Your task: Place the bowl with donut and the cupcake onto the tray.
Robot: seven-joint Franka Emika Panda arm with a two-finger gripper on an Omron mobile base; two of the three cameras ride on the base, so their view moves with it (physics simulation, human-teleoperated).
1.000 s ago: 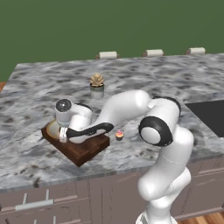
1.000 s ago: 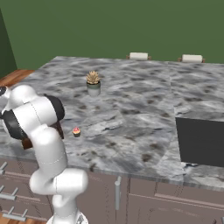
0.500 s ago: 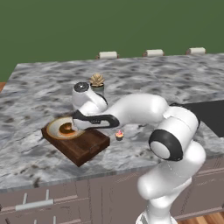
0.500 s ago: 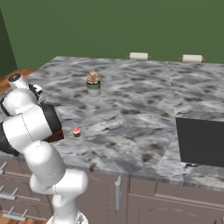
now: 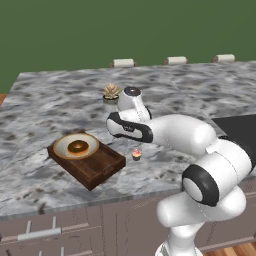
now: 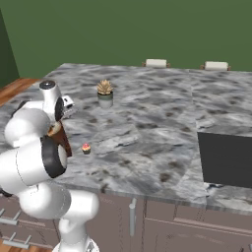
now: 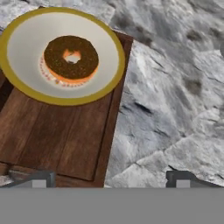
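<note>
Bowl with donut sits on the far-left end of the tray, leaving the near-right boards bare, judged room enough for the cupcake. Cupcake stands on the worktop just right of the tray, apart from its edge. Claw is spread wide and empty above the tray's edge; the potted plant stands well clear beyond.

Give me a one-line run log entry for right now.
bowl with donut: on tray | cupcake: on counter beside tray | gripper: open, empty | next: cupcake
</note>
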